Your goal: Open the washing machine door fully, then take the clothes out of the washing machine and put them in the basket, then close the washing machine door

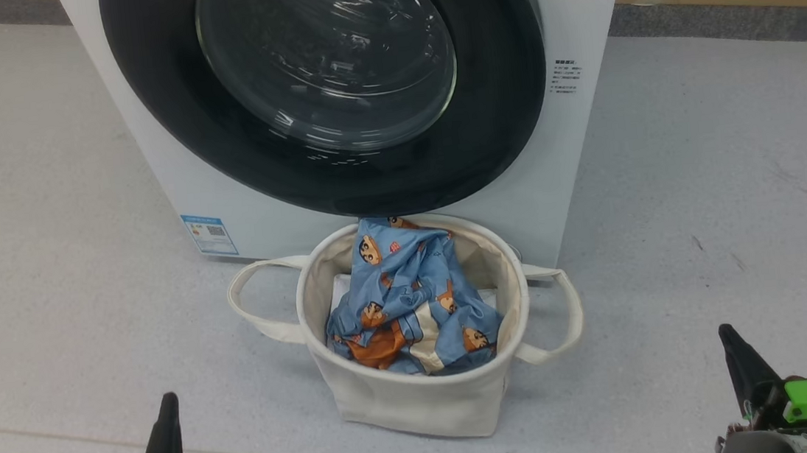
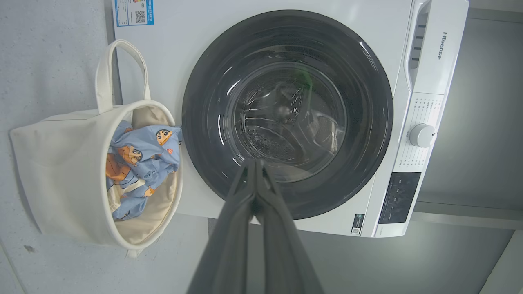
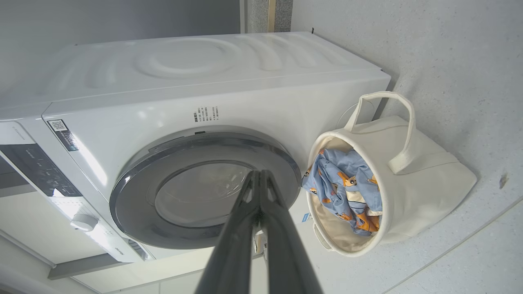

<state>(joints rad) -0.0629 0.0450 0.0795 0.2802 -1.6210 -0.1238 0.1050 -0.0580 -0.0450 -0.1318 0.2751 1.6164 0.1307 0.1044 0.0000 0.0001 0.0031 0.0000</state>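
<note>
Two grippers show low in the head view, both well back from the washing machine (image 1: 579,10) and set off to either side of its front. The left gripper (image 1: 167,410) has its two dark fingers pressed flat together into a single point, with nothing between them and nothing touching them. Its wrist view shows the same closed pair aimed at the washing machine door (image 1: 330,78) but apart from it. The right gripper (image 1: 727,336) is likewise clamped on itself and empty, and in its wrist view the joined tips point toward the lower part of the washing machine's front without reaching it. The door lies shut against the machine's white front, its wide black rim flush all round and the steel drum visible through the bulging glass. The basket (image 1: 406,404) stands upright on the grey floor (image 1: 706,212) just in front of the washing machine, below the door's lower edge, with a loop handle out to each side. Whether its far rim touches the machine cannot be told. The clothes (image 1: 411,303) lie bunched inside the basket, one blue fold rising to the rim on the side nearest the washing machine. A small blue label (image 1: 209,234) sits at the machine's lower front corner.
</note>
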